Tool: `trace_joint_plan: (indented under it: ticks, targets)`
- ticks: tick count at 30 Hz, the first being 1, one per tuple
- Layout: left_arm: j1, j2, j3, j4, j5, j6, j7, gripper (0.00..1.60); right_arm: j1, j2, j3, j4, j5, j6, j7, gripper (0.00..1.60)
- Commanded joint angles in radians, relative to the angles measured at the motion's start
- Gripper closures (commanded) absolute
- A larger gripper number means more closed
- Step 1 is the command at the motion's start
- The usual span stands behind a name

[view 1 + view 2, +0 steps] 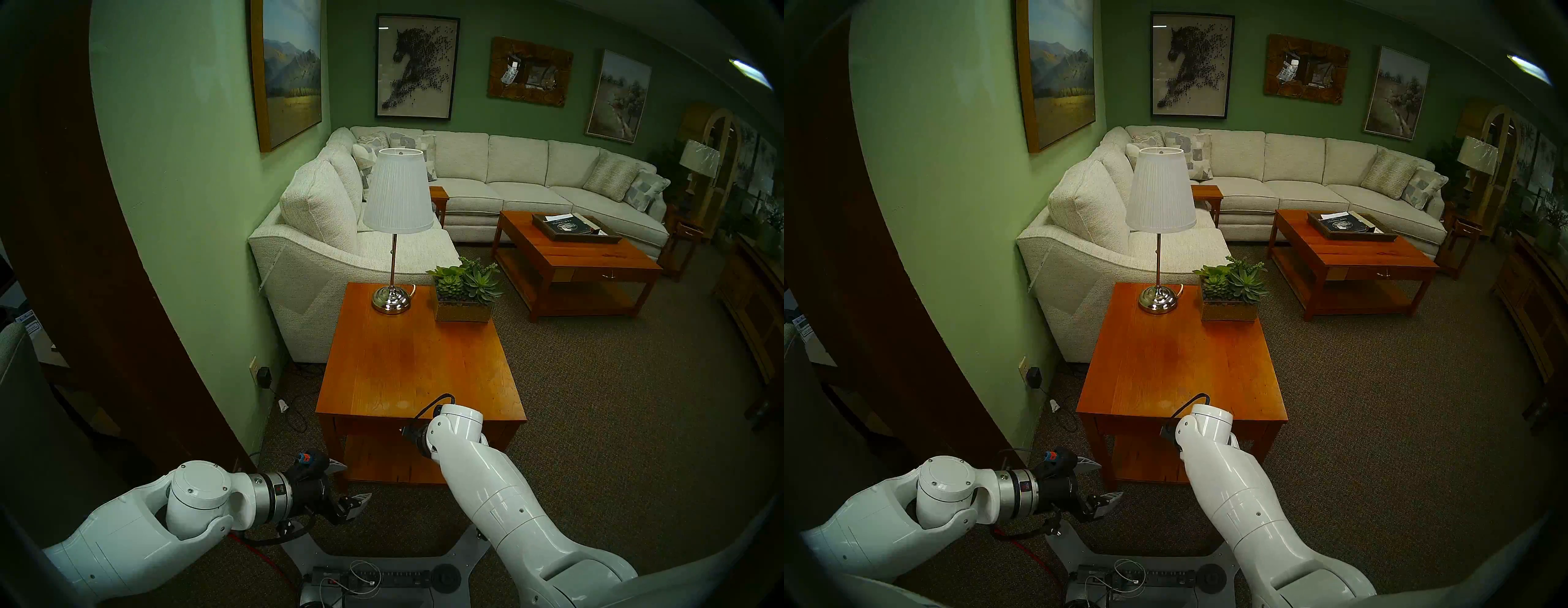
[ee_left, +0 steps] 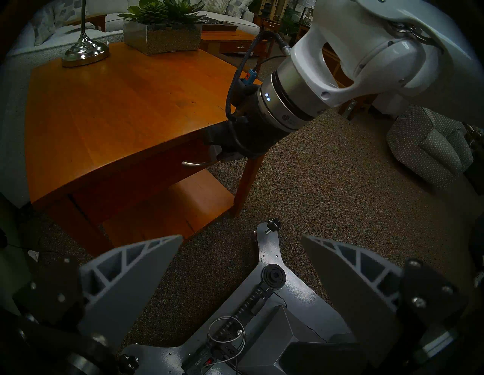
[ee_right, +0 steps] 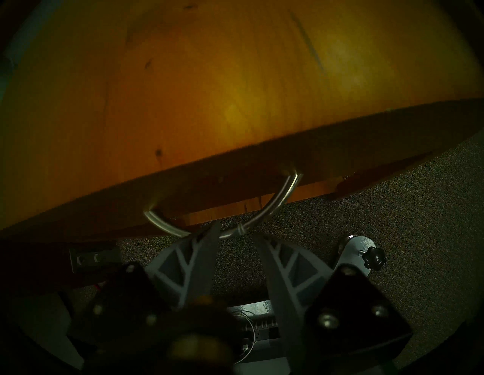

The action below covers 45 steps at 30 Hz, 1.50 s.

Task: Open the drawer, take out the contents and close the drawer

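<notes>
The drawer (image 2: 146, 180) sits under the front edge of the table (image 1: 407, 365), its front flush with the frame; its inside is hidden, so no contents can be seen. The planter (image 1: 463, 311) at the table's far right corner holds succulents; the lamp (image 1: 396, 220) stands just beside it. On the far coffee table (image 1: 594, 254) a tray (image 1: 551, 231) holds a dark book, its cover text too small to read. No other writing is legible. The right gripper (image 3: 231, 233) is at the drawer's handle (image 3: 277, 201): the right wrist view shows its two fingers (image 3: 196, 251) partly open, spaced narrowly, with their tips at the lowest part of the curved bar, one tip overlapping the bar; whether either tip presses on the bar cannot be told. The left gripper (image 1: 350, 482) hangs a little above table-top height in front of the table's near left corner, above the carpet, fingers spread wide, holding nothing and touching nothing
</notes>
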State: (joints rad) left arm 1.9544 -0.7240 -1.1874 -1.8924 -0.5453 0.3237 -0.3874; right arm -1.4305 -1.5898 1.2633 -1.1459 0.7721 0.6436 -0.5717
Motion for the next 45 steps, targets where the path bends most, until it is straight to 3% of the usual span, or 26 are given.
trace_joint_plan:
  ticks: [1,19,26,28,36,45]
  targets:
    - [-0.009,0.000,-0.006,-0.021,-0.001,-0.005,-0.001,0.00,-0.067,0.000,-0.010,0.009,0.012,0.040,-0.013,0.87]
    - [-0.009,0.000,-0.006,-0.021,-0.001,-0.005,-0.001,0.00,-0.066,0.003,-0.032,0.027,0.029,0.065,-0.030,0.85]
    - [-0.009,-0.001,-0.006,-0.020,-0.001,-0.005,-0.001,0.00,-0.158,0.040,-0.029,-0.108,0.049,0.108,-0.079,0.84]
    - [-0.009,-0.001,-0.006,-0.019,-0.001,-0.005,-0.001,0.00,-0.148,0.048,-0.039,-0.097,0.063,0.116,-0.088,0.84]
    - [-0.010,-0.001,-0.005,-0.018,0.000,-0.005,-0.002,0.00,-0.233,0.096,-0.049,-0.212,0.124,0.150,-0.136,0.83]
    - [-0.010,-0.001,-0.005,-0.018,0.000,-0.005,-0.002,0.00,-0.297,0.140,-0.061,-0.374,0.115,0.145,-0.158,0.75]
